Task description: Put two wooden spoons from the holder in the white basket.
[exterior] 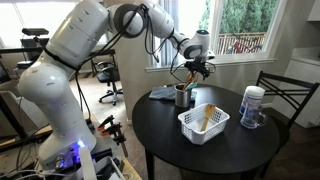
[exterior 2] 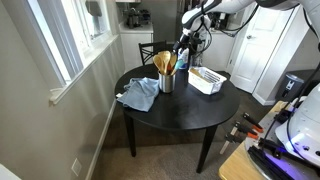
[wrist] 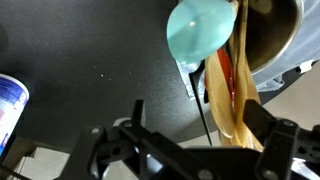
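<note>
The wooden spoons (exterior 2: 163, 62) were seen standing bowl-up in the holder (exterior 2: 167, 83), left of centre on the table (exterior 2: 190, 112), their long axes near vertical and slightly fanned, with the white basket (exterior 2: 207, 78) just to the right. They were judged light, stiff and smooth, best taken on the straight shaft below the bowl. The fingers (wrist: 136, 115) were spread wide, apparently holding nothing, though blur left this uncertain.
</note>
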Robot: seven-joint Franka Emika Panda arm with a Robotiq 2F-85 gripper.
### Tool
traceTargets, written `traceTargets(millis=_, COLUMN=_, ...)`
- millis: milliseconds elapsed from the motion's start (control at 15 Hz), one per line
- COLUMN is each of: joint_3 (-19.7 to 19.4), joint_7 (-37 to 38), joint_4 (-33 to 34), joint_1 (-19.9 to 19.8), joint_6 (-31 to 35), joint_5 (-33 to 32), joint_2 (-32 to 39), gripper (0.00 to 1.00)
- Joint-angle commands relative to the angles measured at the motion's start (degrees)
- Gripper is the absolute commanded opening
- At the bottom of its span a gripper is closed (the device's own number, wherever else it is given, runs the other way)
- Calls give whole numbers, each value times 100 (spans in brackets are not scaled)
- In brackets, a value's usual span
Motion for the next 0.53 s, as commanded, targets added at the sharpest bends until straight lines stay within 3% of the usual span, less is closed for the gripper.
traceTargets(millis=0, joint_3=92, joint_7=-82, joint_4=54, joint_1=-78, joint_6=270, joint_5=-154, joint_2=76, gripper=100)
traceTargets(millis=400, joint_3=401, joint_7=-505, joint_4=-74, joint_1=-187, joint_6=261, joint_5=-93, joint_2=10, gripper=100)
traceTargets(millis=467, joint_3=254, joint_7=-117, joint_4=16, joint_1=-81, joint_6=165, joint_5=-122, joint_2=40, gripper=100)
